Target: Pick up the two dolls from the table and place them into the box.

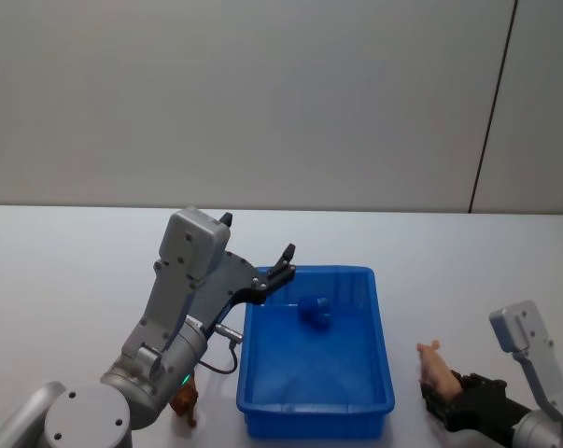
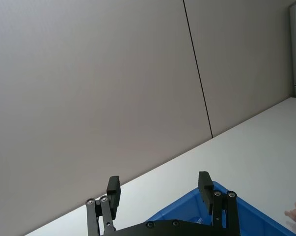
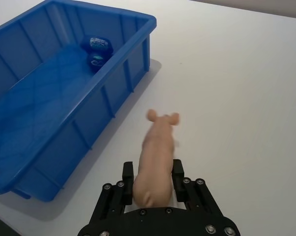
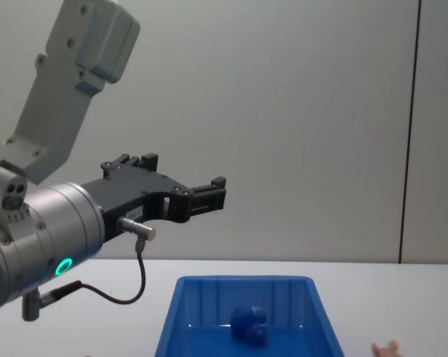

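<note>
Now, carry to the box (image 1: 386, 355).
Our right claw (image 3: 152, 171) grips the pinkish doll (image 3: 157, 142) at 4 o'clock; next we must lift it over and in. Left claw (image 2: 159, 183) gapes at 10 o'clock.

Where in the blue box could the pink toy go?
The near half of the box, from the blue plush to the near wall, is bare. Crowded: far left corner, near the open left hand. Right hand holds the pink toy.

The white table (image 1: 76, 261) carries 1 blue box (image 1: 318, 422) and 1 small brown toy (image 1: 184, 404) just beside its left wall.
</note>
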Action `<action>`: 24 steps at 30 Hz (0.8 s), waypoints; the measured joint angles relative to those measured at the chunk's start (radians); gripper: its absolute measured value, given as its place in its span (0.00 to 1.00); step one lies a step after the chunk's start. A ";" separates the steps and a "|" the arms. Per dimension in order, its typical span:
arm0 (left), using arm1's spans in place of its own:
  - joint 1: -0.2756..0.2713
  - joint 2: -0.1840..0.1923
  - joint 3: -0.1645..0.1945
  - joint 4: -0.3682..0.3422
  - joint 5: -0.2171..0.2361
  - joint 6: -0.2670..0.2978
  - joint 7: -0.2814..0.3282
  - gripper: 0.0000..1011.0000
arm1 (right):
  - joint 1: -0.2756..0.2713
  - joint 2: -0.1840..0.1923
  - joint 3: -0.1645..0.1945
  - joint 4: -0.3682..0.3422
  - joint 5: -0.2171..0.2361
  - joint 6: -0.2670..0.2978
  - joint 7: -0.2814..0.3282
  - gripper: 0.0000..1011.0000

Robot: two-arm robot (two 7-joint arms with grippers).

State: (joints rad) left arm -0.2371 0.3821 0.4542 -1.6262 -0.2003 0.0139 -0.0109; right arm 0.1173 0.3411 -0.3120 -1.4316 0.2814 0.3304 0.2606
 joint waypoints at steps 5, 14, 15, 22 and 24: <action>0.000 0.000 0.000 0.000 0.000 0.000 0.000 0.99 | -0.003 -0.003 0.000 -0.002 0.001 -0.007 -0.028 0.38; 0.000 0.000 0.000 0.000 0.000 0.000 0.000 0.99 | -0.011 -0.004 0.003 -0.024 -0.003 -0.054 -0.072 0.38; 0.000 0.000 0.000 0.000 0.000 0.000 0.000 0.99 | -0.012 -0.004 0.003 -0.025 -0.004 -0.059 -0.075 0.38; 0.000 0.000 0.000 0.000 0.000 0.000 0.000 0.99 | -0.015 -0.002 0.008 -0.056 -0.015 -0.110 -0.095 0.38; 0.000 0.000 0.000 0.000 0.000 0.000 0.000 0.99 | -0.014 -0.002 0.010 -0.069 -0.018 -0.130 -0.095 0.38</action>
State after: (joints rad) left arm -0.2372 0.3821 0.4542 -1.6262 -0.2004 0.0139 -0.0109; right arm 0.1031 0.3394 -0.3019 -1.5010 0.2637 0.2006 0.1657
